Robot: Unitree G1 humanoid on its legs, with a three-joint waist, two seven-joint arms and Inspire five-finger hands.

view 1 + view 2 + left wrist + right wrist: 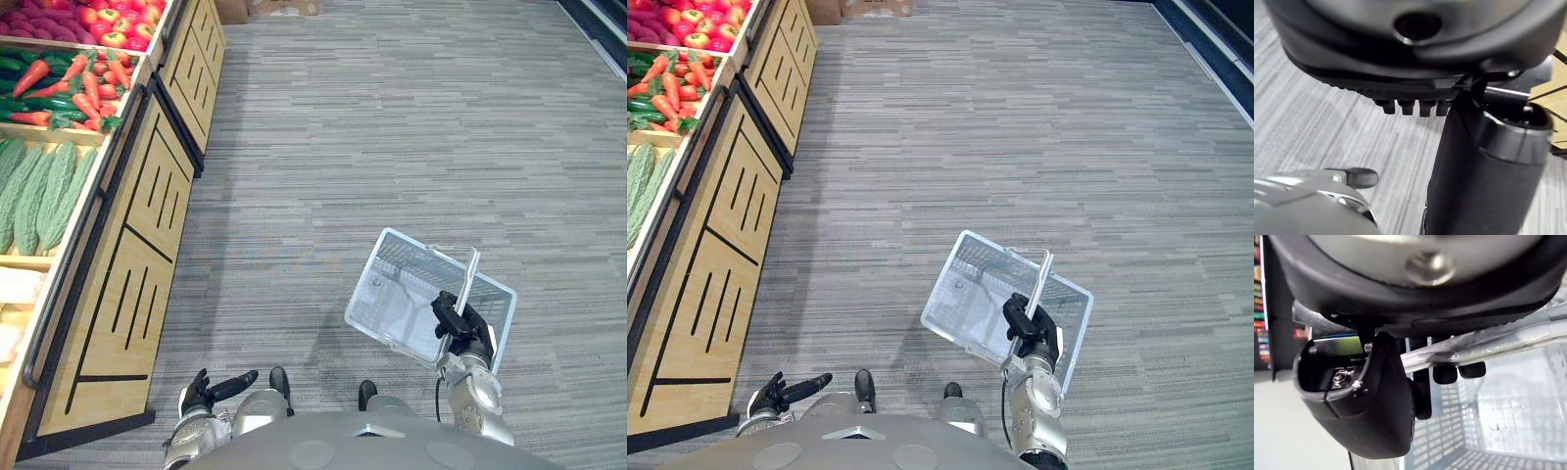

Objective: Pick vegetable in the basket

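While the bitter gourds (44,191) lie in the produce stand (127,284) ahead and outward of the left hand (208,392), long axes pointing away from it, that hand hangs low, fingers relaxed and empty. It is clearly the nearer one. The right hand (460,323) is curled round the handle (470,274) of the empty clear basket (402,257), well apart from the stand.

Pale mesh basket (392,294) hanging tilted by its handle (470,279), carrots (88,93) and bitter gourds (44,191) on wooden shelf (127,284)
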